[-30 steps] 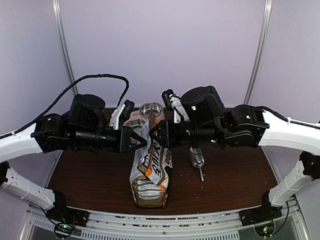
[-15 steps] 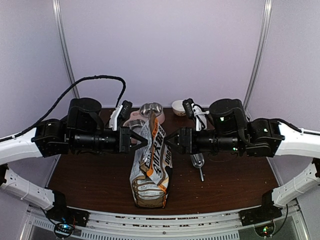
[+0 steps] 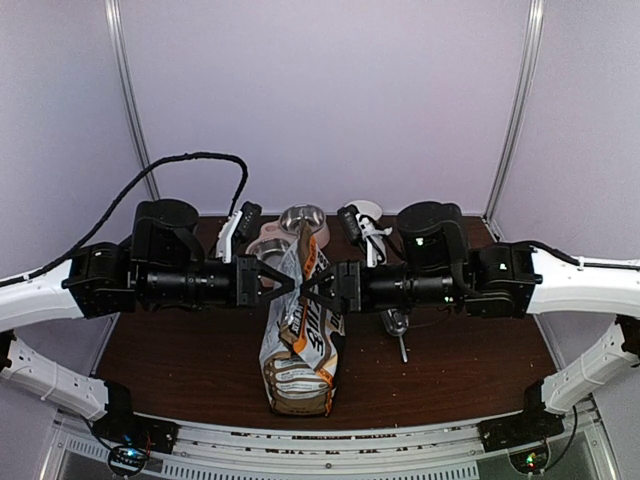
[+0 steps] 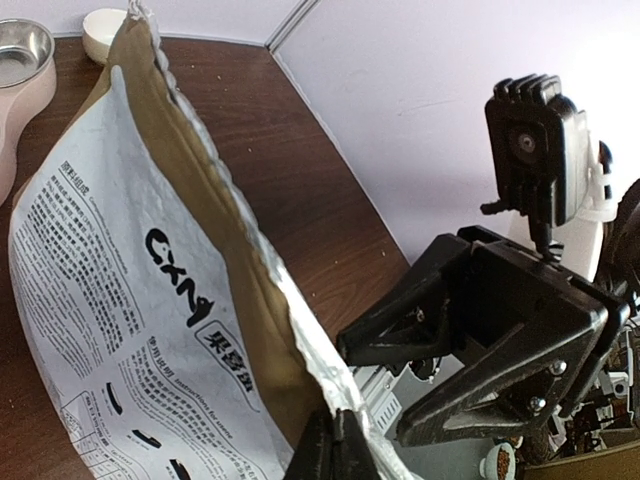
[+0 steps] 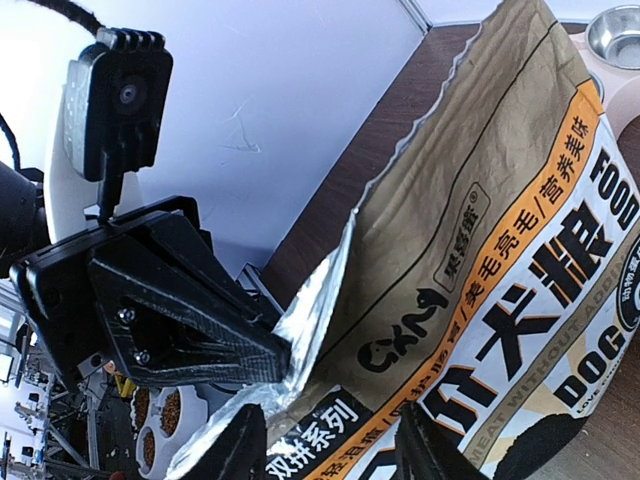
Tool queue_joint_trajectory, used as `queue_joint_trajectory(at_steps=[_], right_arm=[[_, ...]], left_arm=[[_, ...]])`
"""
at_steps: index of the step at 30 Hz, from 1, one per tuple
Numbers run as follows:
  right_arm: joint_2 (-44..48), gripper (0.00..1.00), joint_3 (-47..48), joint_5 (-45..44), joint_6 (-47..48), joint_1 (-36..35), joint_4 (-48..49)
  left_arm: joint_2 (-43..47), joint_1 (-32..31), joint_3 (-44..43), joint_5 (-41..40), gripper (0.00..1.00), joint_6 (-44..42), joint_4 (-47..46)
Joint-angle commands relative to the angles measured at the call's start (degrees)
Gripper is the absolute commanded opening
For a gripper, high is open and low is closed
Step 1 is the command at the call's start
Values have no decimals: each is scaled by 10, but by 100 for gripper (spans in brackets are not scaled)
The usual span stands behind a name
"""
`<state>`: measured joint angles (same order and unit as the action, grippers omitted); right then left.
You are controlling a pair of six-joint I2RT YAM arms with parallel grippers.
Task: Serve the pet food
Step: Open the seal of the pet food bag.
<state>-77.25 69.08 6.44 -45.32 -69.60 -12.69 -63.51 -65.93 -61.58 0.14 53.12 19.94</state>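
My left gripper [image 3: 283, 283] is clamped tight on the torn top rim of the bag [image 3: 300, 350], pinching one side of its mouth. The bag's base rests on the table [image 3: 460, 350] near the middle of the near edge. Its top is lifted and leans toward the far edge. I hold it this way so the mouth stays up and nothing spills.

My right gripper [image 3: 312, 290] faces the left one across the bag's top. Its jaws are spread, with the printed front panel and silver lining just in front of them. It is grasping nothing. I judge it is lined up to take the opposite lip, so the two grippers can pull the mouth open.

No loose pet food is visible on the table. I take it to be inside the bag, hidden by the folded rim.

The pink feeder [image 3: 268, 240] sits at the middle of the far edge, just behind the bag's top, which suits a short pour. The metal scoop [image 3: 397, 325] lies untouched just right of the bag, under my right arm.
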Motion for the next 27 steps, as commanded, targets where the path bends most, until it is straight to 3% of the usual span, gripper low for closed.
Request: queue_joint_trajectory(at_steps=[1, 24, 27], right_arm=[[-14, 43, 32, 7, -1, 2, 11], [-81, 22, 79, -1, -2, 11, -22], [-92, 15, 85, 14, 2, 11, -18]], left_arm=[[7, 3, 5, -1, 0, 3, -28], [5, 3, 7, 8, 0, 4, -37], [4, 3, 7, 9, 0, 2, -39]])
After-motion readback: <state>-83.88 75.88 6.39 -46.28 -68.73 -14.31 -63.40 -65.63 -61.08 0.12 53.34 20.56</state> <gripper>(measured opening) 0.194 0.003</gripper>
